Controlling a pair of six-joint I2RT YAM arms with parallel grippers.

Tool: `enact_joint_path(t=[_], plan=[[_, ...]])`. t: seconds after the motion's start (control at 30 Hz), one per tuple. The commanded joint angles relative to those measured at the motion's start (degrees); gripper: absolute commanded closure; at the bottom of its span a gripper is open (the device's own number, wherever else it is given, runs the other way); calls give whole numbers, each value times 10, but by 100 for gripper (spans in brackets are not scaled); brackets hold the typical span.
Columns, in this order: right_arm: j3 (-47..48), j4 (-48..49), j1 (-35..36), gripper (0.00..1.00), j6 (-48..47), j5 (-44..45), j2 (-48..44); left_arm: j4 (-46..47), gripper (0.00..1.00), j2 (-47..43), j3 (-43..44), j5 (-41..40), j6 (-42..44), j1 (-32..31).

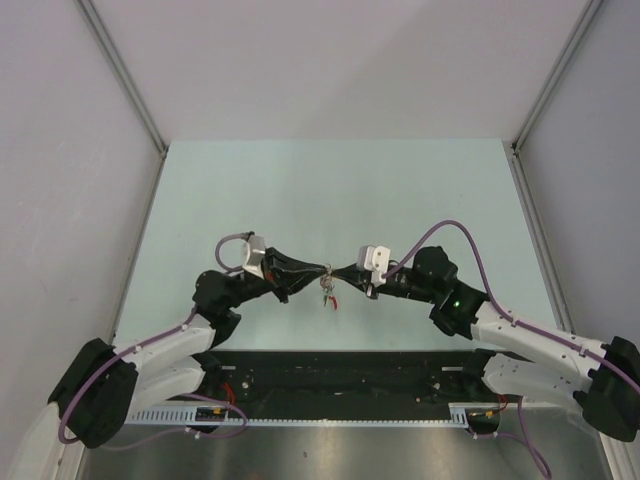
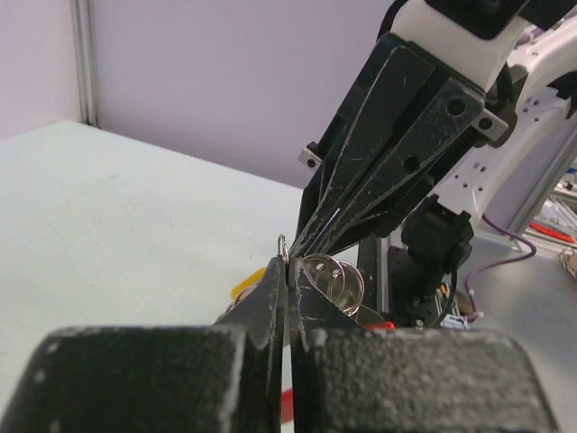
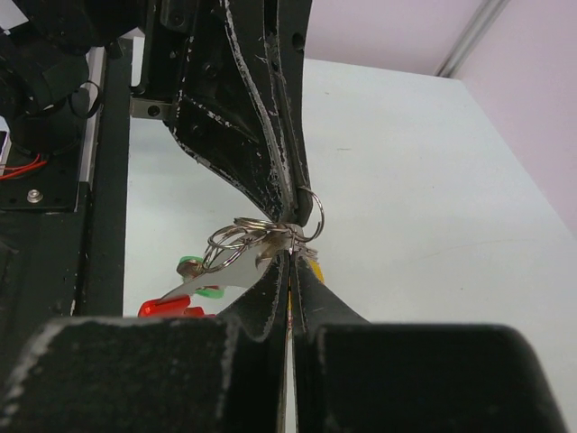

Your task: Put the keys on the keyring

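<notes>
Main risk: both grippers are pinching the same tangle of thin key rings, so any pull apart or twist that isn't matched can snap a loop out of one pinch, and then the bunch swings off the other tip or drops. The ring wire is thin and sits right at the fingertip ends, so there is little grip margin. Second risk: the tips are nose to nose, so a small push forward jams finger on finger. Left gripper (image 1: 303, 272) has its jaws pressed together with a ring's loop poking up between the tips. Right gripper (image 1: 350, 272) is also clamped, on the wire loops (image 3: 236, 240) just ahead of its tips. The keys (image 1: 328, 293) hang below the meeting point, clear of the table (image 1: 330, 190). The green head (image 3: 192, 267) and red head (image 3: 169, 308) dangle below and to one side of the right tips, and the yellow head (image 2: 245, 287) is tucked just beside the left tips. The loops are the metal key rings, but I can't tell how many keys are threaded. Pose: both arms reach inward from the near edge, elbows out, wrists roughly level, fingers pointing at each other and meeting mid-air.
</notes>
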Motion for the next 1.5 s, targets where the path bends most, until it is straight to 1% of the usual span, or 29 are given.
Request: enact_joint_path(t=[0.0,0.07,0.27,0.3,0.37,0.47,0.6,0.7,0.73,0.8,0.83,0.87,0.9,0.93,0.97,1.0,1.03,1.1,1.13,1.17,1.2,1.23,1.3,1.33,1.4,1.47], plan=[[3,9,4,100,1,21,-9,180,100,9,-6,-24,-47,-13],[3,7,3,100,0,24,-14,206,100,14,-16,-25,-55,-13],[21,-28,4,100,-12,33,-22,231,97,17,-33,-24,-65,-13],[24,-33,4,100,-14,32,-22,233,92,17,-36,-24,-67,-13],[30,-41,4,100,-16,33,-22,233,89,17,-37,-26,-69,-13],[38,-53,4,100,-25,32,-25,232,80,13,-44,-29,-67,-13],[50,-71,4,100,-40,29,-24,191,77,-6,-44,-24,-48,-13],[56,-85,4,100,-45,30,-23,115,73,-39,-33,-18,-10,-12],[58,-88,4,100,-49,30,-22,51,71,-60,-27,-18,19,-12],[60,-94,5,100,-52,28,-22,-33,67,-80,6,-12,57,-11],[62,-96,4,100,-54,28,-22,-126,66,-96,21,-12,101,-11],[62,-98,4,100,-56,27,-22,-175,64,-101,35,-13,123,-11],[63,-103,4,100,-57,27,-21,-224,64,-106,70,-11,147,-9],[65,-106,4,100,-58,27,-21,-319,64,-106,90,-8,196,-8],[65,-107,4,100,-62,25,-22,-367,64,-105,111,-7,218,-5],[65,-110,4,100,-62,24,-22,-410,63,-101,152,2,240,-1],[65,-111,4,100,-63,22,-22,-498,64,-95,173,15,291,2],[67,-113,5,100,-65,19,-21,-579,64,-68,232,47,343,13],[67,-114,4,100,-65,17,-21,-650,64,-57,250,62,392,17],[66,-114,5,100,-66,13,-20,-685,65,-47,267,77,416,27],[68,-116,5,100,-66,12,-20,-719,66,-19,305,106,441,31],[68,-117,5,100,-66,12,-20,-781,67,-6,323,116,487,34],[68,-121,5,100,-67,12,-22,-837,67,40,374,136,531,36],[68,-121,5,100,-67,12,-22,-886,68,58,391,161,566,37],[68,-121,5,100,-69,11,-22,-935,69,86,433,181,603,37],[68,-121,5,100,-69,10,-20,-983,69,118,453,205,634,36]])
